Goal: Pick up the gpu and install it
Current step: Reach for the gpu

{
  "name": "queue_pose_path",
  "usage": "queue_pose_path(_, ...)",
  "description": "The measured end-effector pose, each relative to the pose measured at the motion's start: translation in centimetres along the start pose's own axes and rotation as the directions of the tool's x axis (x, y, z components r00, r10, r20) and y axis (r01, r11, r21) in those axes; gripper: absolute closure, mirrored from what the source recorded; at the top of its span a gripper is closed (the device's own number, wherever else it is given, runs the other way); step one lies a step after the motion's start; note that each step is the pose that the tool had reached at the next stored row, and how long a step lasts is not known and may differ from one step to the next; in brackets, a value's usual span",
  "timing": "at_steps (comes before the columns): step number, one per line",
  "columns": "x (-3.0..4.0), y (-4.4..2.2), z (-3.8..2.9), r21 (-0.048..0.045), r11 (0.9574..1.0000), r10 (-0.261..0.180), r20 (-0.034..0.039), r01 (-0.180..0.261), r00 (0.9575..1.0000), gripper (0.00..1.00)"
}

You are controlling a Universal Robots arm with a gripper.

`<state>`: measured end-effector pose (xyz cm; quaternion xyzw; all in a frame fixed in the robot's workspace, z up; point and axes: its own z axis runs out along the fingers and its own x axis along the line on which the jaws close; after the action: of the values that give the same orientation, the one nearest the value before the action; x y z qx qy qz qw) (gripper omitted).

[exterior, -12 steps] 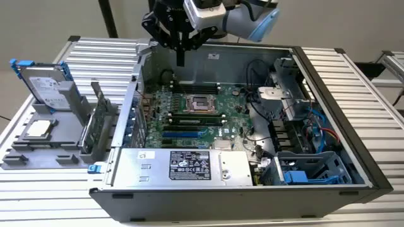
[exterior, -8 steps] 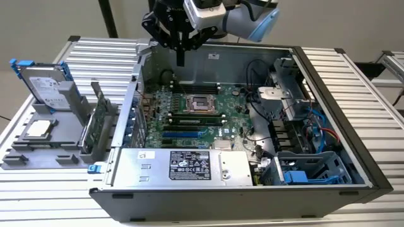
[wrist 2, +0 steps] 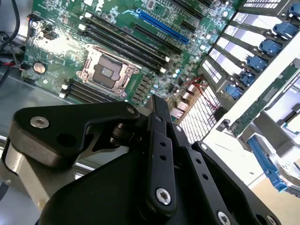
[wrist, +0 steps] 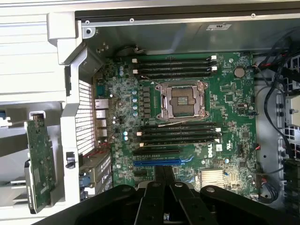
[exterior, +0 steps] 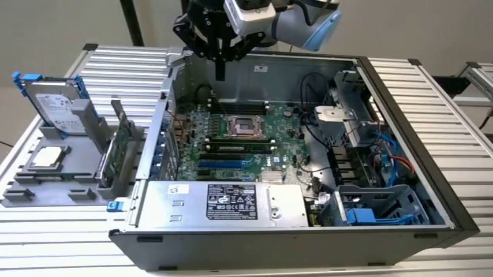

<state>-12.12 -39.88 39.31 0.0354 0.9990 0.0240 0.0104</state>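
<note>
The gpu (exterior: 115,154) stands on edge, green board side showing, in a grey holder (exterior: 46,190) just outside the open computer case, on the exterior view's left. It also appears as a green card (wrist: 40,159) in the first wrist view, beside the case's rear wall. My gripper (exterior: 221,73) hangs above the rear part of the case, over the motherboard (exterior: 231,144), well away from the gpu. Its black fingers (wrist: 160,174) are pressed together with nothing between them. In the second wrist view the gripper (wrist 2: 157,102) points down at the board near the empty CPU socket (wrist 2: 105,70).
A silver hard drive with blue trim (exterior: 58,107) and a square CPU chip (exterior: 48,157) sit in the same holder. Inside the case are a blue expansion slot (wrist: 157,162), a power supply (exterior: 223,202), cables and drive bays (exterior: 370,161). The case walls (exterior: 416,133) rise around the board.
</note>
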Motion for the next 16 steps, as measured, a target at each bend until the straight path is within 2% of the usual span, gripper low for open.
queue_pose_path(8,0.25,0.00,-0.04,0.0000,1.0000,-0.003,-0.0001,0.003,1.0000,1.00)
queue_pose_path(16,0.78,-0.04,-0.05,-0.0005,0.9997,-0.024,-0.0012,0.024,0.9997,1.00)
